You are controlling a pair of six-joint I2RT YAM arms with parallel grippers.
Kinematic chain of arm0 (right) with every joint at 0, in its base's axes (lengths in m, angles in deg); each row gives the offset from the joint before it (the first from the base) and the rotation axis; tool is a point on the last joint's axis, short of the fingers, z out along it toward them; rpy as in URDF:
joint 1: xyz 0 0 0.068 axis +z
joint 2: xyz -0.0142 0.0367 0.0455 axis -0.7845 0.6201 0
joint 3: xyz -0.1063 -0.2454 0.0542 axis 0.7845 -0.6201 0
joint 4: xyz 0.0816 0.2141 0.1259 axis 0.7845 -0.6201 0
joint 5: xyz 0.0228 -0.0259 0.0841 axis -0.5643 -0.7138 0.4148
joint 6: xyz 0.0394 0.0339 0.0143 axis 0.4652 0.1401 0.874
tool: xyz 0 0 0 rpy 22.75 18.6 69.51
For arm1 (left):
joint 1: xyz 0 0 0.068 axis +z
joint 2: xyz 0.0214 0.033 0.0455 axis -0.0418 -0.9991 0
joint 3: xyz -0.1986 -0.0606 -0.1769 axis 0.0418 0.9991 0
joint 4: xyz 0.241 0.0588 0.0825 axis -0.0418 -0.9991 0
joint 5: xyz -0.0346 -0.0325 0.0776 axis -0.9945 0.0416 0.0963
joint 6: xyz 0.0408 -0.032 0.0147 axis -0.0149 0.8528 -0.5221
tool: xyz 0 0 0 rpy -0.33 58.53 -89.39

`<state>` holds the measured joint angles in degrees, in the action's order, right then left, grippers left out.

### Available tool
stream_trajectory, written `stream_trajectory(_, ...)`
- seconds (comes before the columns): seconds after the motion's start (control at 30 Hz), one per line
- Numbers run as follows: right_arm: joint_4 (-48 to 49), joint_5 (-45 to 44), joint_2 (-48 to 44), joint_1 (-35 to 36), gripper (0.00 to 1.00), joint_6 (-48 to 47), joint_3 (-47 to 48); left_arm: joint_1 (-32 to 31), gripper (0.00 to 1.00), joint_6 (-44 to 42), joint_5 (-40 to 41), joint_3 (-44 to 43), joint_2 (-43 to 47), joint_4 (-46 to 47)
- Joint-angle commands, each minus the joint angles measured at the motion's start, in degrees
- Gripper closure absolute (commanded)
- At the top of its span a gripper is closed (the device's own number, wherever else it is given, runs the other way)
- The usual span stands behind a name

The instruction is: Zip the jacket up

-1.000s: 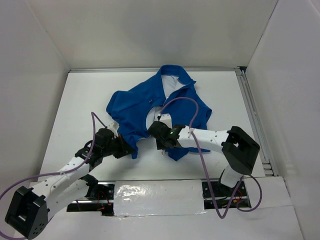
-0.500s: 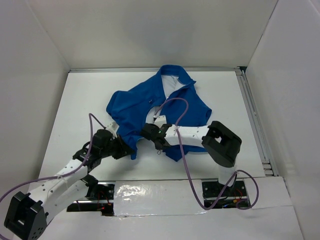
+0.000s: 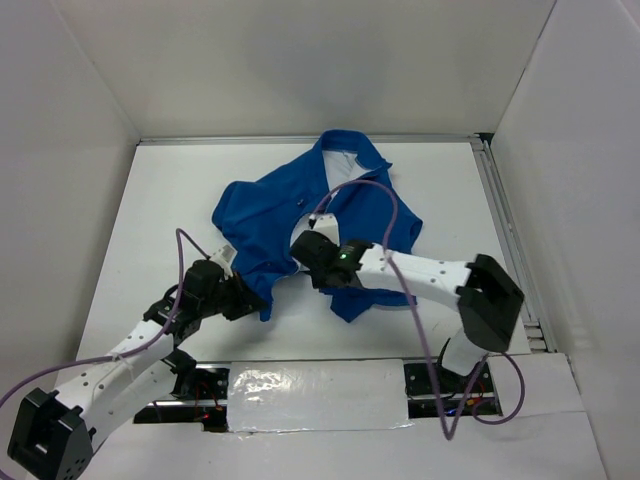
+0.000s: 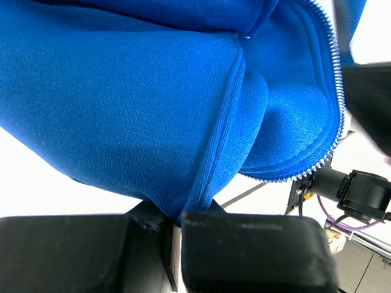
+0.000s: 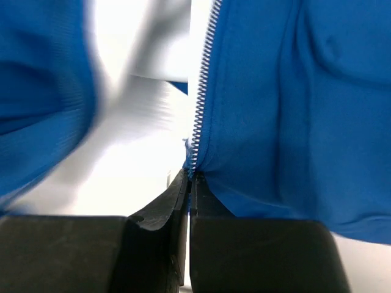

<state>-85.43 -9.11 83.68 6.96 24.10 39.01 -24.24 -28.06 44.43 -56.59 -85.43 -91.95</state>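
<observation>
From above, the jacket point(image 3: 265, 215) is partly hidden under the right arm point(image 3: 420, 272). At the right wrist, its left panel point(image 5: 36, 91) is blurred, and the zipper's point(image 5: 202, 91) lower end is in plain view.

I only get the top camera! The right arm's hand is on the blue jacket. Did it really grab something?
Observer: Yes. In the right wrist view the right gripper is shut on the jacket, pinching the edge right at the bottom end of the zipper teeth.
Kid: What about the left one? From above I can't tell.
Observer: The left gripper is shut too, on a fold of ribbed blue fabric at the jacket's edge. In its wrist view a row of zipper teeth curves past on the far side, not between its fingers.
</observation>
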Motion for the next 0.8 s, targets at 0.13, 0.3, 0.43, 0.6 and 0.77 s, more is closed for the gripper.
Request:
stream_trajectory(0.13, 2.62, 13.47, -6.41, 1.04, 1.0, -10.57, -0.42, 0.53, 1.0, -0.55, 0.66, -1.17, 0.73, 0.41)
stream_trajectory(0.3, 7.71, 21.37, 2.45, 2.36, 1.0, -12.77, -0.08, 0.53, 1.0, -0.29, 2.07, -1.87, 0.64, -1.61)
stream_trajectory(0.43, 13.69, 24.9, 4.58, 2.63, 0.97, -13.13, -0.6, 0.62, 1.0, 0.06, 2.07, -1.61, 0.46, -1.71)
stream_trajectory(0.6, 17.14, 29.82, 4.14, 2.72, 0.61, -13.13, -2.0, 0.62, 1.0, 0.15, 1.28, -1.35, -0.33, -1.27)
stream_trajectory(0.77, 15.12, 26.76, -0.16, 2.63, 0.51, -10.5, -5.25, 0.62, 1.0, 0.24, 1.54, -1.35, -0.42, -1.79)
